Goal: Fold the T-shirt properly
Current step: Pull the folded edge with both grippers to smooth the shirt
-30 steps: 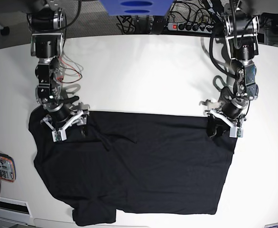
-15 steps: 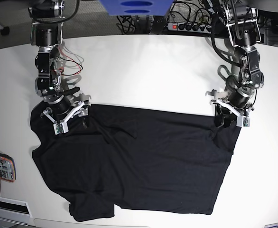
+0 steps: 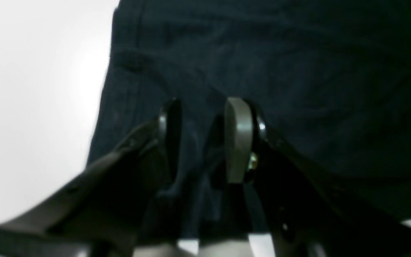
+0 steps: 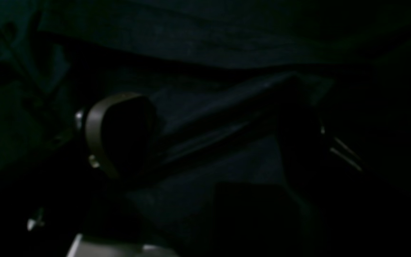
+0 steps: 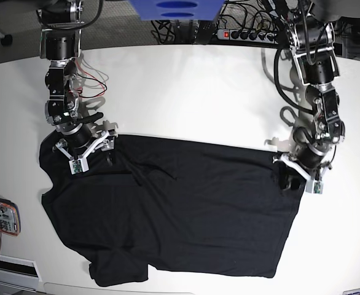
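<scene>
Base view: left gripper (image 5: 297, 178) is part open and empty over a corner of the T-shirt (image 5: 180, 215); right gripper (image 5: 91, 153) has jaws spread wide over the shirt's opposite upper corner, holding nothing. Black shirt lies spread across the white table (image 5: 186, 92), hem running along the right side

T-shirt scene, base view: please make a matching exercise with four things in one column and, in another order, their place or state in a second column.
Things:
1. T-shirt
2. left gripper
3. right gripper
4. power strip

Places or states:
A. open, over the shirt's corner on the base view's left
B. lies beyond the table's far edge
C. spread flat on the white table
D. part open, above the shirt's edge on the base view's right

Pairs: 1-C, 2-D, 3-A, 4-B
</scene>
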Available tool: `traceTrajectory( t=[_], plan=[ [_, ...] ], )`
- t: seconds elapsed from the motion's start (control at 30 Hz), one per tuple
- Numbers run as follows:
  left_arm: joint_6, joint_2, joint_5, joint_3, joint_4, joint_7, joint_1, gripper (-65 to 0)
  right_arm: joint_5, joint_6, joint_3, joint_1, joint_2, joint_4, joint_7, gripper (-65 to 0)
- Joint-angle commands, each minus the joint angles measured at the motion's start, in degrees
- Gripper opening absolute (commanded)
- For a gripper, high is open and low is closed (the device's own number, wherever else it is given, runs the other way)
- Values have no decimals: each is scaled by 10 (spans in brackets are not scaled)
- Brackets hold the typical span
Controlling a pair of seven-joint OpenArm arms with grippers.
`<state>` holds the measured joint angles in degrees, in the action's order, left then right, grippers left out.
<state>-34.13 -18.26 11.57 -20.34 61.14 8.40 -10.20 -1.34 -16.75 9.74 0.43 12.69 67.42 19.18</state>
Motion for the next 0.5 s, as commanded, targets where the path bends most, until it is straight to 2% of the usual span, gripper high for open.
traceTrajectory(
  t=[0.0, 0.1, 0.2, 0.33, 0.47],
  plan=[
    [-1, -8, 9, -1, 14, -2, -18, -461, 31, -9, -5, -9, 3, -6, 61, -85],
    [-1, -10, -4, 22, -15, 29, -56, -461, 31, -9, -5, -9, 3, -6, 61, -85],
    [-1, -11, -54, 32, -109, 29, -90, -461, 31, -9, -5, -9, 3, -6, 61, -85],
    [-1, -12, -115, 31, -170, -37, -108, -461, 31, -9, -5, -10, 3, -6, 61, -85],
    [-1, -31, -121, 31, -171, -35, -105, -461, 31, -9, -5, -11, 3, -6, 61, -85]
  ],
)
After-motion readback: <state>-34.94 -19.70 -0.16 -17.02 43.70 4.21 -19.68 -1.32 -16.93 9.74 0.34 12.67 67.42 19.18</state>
